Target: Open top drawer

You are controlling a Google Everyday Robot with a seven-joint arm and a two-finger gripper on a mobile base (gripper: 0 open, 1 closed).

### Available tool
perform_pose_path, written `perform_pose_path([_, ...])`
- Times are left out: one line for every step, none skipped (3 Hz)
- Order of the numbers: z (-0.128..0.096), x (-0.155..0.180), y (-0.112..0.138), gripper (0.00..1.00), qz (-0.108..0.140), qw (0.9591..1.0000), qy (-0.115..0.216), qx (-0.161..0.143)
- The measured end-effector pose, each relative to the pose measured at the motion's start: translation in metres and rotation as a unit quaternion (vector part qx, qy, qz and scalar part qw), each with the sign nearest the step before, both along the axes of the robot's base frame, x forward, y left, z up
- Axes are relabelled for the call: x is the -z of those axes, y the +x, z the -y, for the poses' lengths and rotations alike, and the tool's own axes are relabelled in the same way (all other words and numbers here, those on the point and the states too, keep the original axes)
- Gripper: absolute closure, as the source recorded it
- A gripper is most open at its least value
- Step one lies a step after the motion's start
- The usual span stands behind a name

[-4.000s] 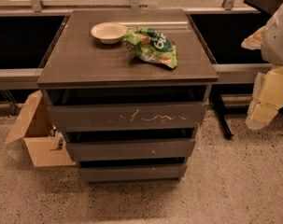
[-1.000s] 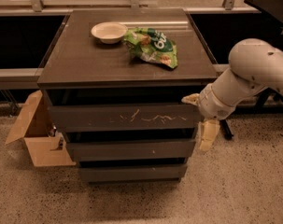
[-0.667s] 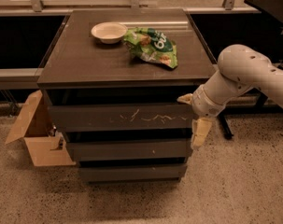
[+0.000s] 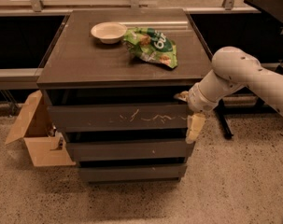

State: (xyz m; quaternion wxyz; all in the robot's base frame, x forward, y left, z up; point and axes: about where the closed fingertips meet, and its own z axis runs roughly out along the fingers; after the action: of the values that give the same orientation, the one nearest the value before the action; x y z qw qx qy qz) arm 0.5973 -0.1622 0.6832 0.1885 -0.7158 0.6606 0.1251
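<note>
The top drawer [image 4: 117,117] is a wide dark grey-brown front with pale squiggly scratches, just under the cabinet top. It sits about level with the two drawers below. My gripper [image 4: 189,112] comes in from the right on a white arm and sits at the right end of the top drawer front. One pale finger [image 4: 194,127] hangs down past the drawer's lower right corner, another tip [image 4: 182,96] shows near its upper right edge.
A white bowl [image 4: 109,31] and a green snack bag [image 4: 152,45] lie on the cabinet top [image 4: 80,62]. An open cardboard box [image 4: 36,136] stands on the floor at the cabinet's left. Dark shelving runs behind on both sides.
My arm has swung in from the far right and moved left, bringing the gripper down to the right end of the top drawer. The drawer has not moved.
</note>
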Motion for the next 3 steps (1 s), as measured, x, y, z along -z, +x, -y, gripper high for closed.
perform_pose_path([-0.007, 0.01, 0.015, 0.0, 0.014, 0.9998, 0.011, -0.009])
perform_pose_path([-0.013, 0.021, 0.028, 0.0, 0.017, 0.9996, 0.018, -0.015])
perform_pose_path([-0.022, 0.03, 0.032, 0.16, 0.01, 0.9995, 0.018, -0.024])
